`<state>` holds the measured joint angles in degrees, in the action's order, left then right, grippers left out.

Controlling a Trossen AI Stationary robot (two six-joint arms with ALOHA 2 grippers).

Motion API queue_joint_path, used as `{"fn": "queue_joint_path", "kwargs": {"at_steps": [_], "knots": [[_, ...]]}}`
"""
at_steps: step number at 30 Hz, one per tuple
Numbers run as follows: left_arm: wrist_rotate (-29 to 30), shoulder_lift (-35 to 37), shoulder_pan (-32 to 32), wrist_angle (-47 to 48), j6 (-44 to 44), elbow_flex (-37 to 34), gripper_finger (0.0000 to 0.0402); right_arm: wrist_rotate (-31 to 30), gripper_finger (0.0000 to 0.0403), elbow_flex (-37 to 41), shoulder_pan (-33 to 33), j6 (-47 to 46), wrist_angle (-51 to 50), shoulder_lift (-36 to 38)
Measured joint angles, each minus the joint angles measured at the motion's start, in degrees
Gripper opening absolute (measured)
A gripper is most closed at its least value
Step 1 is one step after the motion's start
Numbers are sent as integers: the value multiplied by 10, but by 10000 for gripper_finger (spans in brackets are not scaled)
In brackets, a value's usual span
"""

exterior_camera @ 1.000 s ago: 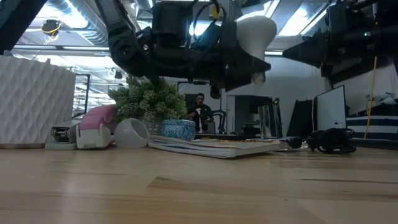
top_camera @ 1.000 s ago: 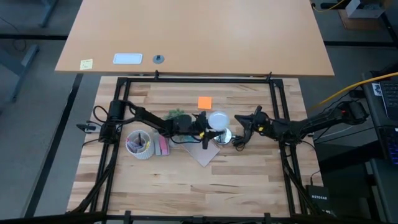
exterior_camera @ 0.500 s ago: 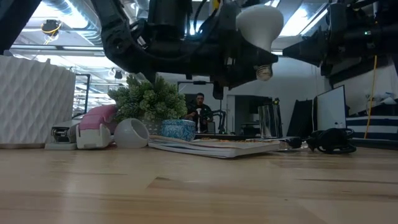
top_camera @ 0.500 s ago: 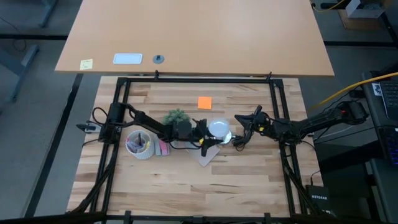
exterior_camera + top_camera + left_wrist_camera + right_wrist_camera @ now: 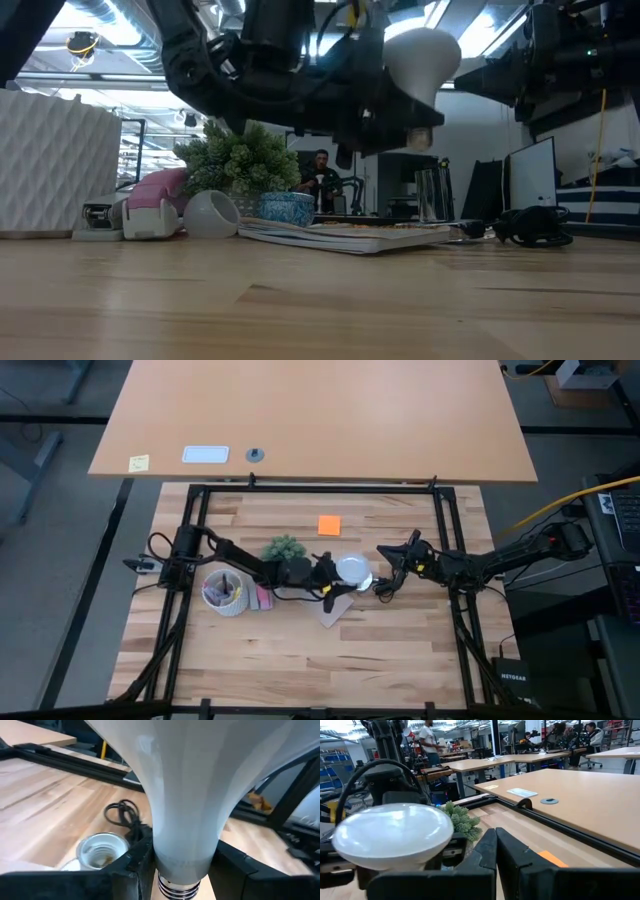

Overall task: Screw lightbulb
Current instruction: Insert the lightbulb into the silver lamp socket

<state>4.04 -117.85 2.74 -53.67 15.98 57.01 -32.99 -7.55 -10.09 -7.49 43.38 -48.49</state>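
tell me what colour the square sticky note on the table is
Orange sticky note, lying flat on the wooden table; clearest in the high view.

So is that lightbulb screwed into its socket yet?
Not yet. The lightbulb is held above the table in the left gripper's jaws; the socket sits empty below.

1 lightbulb (image 5: 351, 568), 1 socket (image 5: 102, 851), 2 arms.

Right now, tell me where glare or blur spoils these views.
Left wrist view: the lightbulb fills the frame, soft and close. Low view: bright ceiling lights leave the left hand in silhouette. Right wrist view: the room behind is soft. High view: evenly lit.
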Motion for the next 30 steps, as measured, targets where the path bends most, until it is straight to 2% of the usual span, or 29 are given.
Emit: {"fn": "queue_joint_path", "kwargs": {"at_steps": [10, 22, 30], "knots": [[-2, -74, -43, -89, 19, 0, 138, 0, 5, 0, 0, 0, 0, 0], [0, -78, -83, -112, -32, -1, 138, -10, 5, 0, 0, 3, -4, 0], [-44, -79, -116, -130, -29, -2, 138, -11, 5, 0, 0, 3, -16, 0]]}}
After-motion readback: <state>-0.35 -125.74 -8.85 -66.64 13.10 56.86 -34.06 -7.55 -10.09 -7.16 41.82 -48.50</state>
